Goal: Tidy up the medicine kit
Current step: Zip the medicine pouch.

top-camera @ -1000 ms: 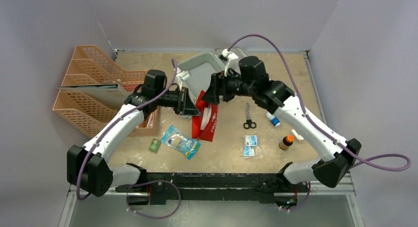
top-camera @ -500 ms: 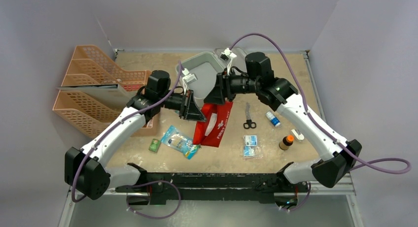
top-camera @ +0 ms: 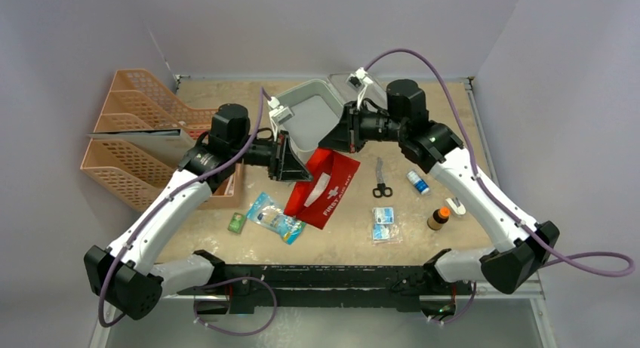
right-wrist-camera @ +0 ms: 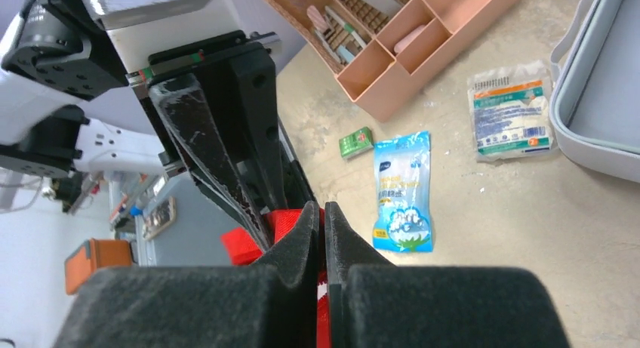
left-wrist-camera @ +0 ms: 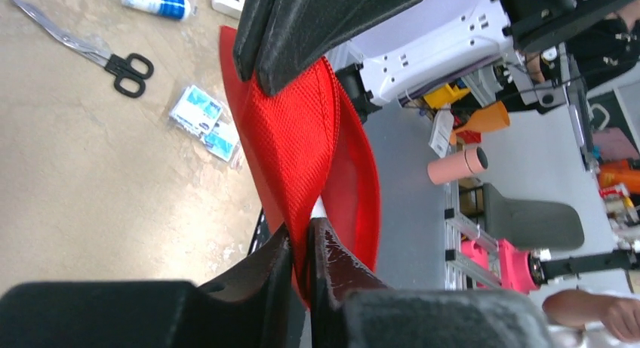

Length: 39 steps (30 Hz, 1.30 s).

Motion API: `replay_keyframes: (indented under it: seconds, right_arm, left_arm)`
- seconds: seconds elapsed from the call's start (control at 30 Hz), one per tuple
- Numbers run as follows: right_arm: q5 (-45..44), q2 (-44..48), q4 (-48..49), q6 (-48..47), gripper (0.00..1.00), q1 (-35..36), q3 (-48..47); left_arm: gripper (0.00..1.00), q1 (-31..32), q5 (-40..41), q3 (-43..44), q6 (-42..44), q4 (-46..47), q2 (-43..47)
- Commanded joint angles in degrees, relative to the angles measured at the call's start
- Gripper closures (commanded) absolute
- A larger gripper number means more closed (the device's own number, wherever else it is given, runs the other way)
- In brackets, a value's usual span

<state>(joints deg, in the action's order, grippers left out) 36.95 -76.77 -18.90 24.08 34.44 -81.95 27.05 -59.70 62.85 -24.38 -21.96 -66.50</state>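
From above, the medicine kit (top-camera: 306,114) lay open at the back of the worktop (top-camera: 453,106), behind both arms. The left end effector (top-camera: 300,174) and right end effector (top-camera: 330,143) each clamped the red pouch (top-camera: 324,191), held above the worktop, with scissors (top-camera: 381,180) to its right.

In the left wrist view, the left fingers (left-wrist-camera: 275,261) pinched the pouch's edge.

In the right wrist view, the right fingers (right-wrist-camera: 302,235) met on red fabric. The kit's rim (right-wrist-camera: 596,84) showed at the right edge.
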Motion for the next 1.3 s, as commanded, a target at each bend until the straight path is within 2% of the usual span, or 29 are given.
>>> replay_keyframes:
  seconds: [0.0, 0.1, 0.27, 0.4, 0.5, 0.57, 0.7, 0.8, 0.93, 1.1, 1.27]
  right_arm:
    - [0.61, 4.10, 7.00, 7.44, 1.00, -3.99, 2.34]
    - [3.91, 6.02, 11.94, 13.50, 1.00, -9.49, 4.16]
    - [8.03, 7.66, 16.96, 21.37, 1.00, -15.29, 4.78]
    - [9.80, 8.22, 24.23, 29.93, 1.00, -18.29, 6.68]
    - [10.45, 8.28, 29.55, 36.24, 1.00, -19.57, 7.41]
    - [10.64, 8.24, 32.18, 39.40, 1.00, -19.88, 7.34]
    - [11.44, 8.36, 36.44, 44.37, 1.00, -19.97, 7.43]
    - [12.14, 8.71, 37.73, 45.96, 1.00, -20.02, 7.27]
    - [12.50, 9.56, 37.85, 46.36, 1.00, -19.99, 7.25]
    - [13.06, 9.78, 37.62, 46.21, 1.00, -20.01, 7.13]
    - [12.50, 9.57, 38.76, 46.68, 1.00, -19.95, 7.95]
  left_arm:
    - [0.81, 0.10, 6.38, 3.98, 2.32, -3.13, 3.10]
    - [0.63, 0.11, 12.41, 3.37, 1.90, -1.97, 7.55]
    - [0.51, 0.07, 16.79, 4.39, 5.39, -2.44, 12.92]
    - [0.50, 0.11, 16.75, 3.94, 8.99, -3.69, 12.38]
    - [0.48, 0.11, 11.80, -0.25, 9.70, 1.90, 12.67]
    - [0.47, 0.10, 11.38, -3.20, 9.06, 6.68, 13.36]
    - [0.47, 0.11, 16.42, -7.10, 9.34, 12.69, 15.13]
    - [0.45, 0.10, 19.95, -7.48, 9.79, 13.67, 15.86]
    - [0.45, 0.07, 16.79, -6.11, 11.51, 13.79, 15.44]
    - [0.44, 0.11, 16.37, -3.57, 13.28, 9.51, 14.33]
    - [0.43, 0.11, 15.53, -3.06, 12.87, 11.43, 13.80]
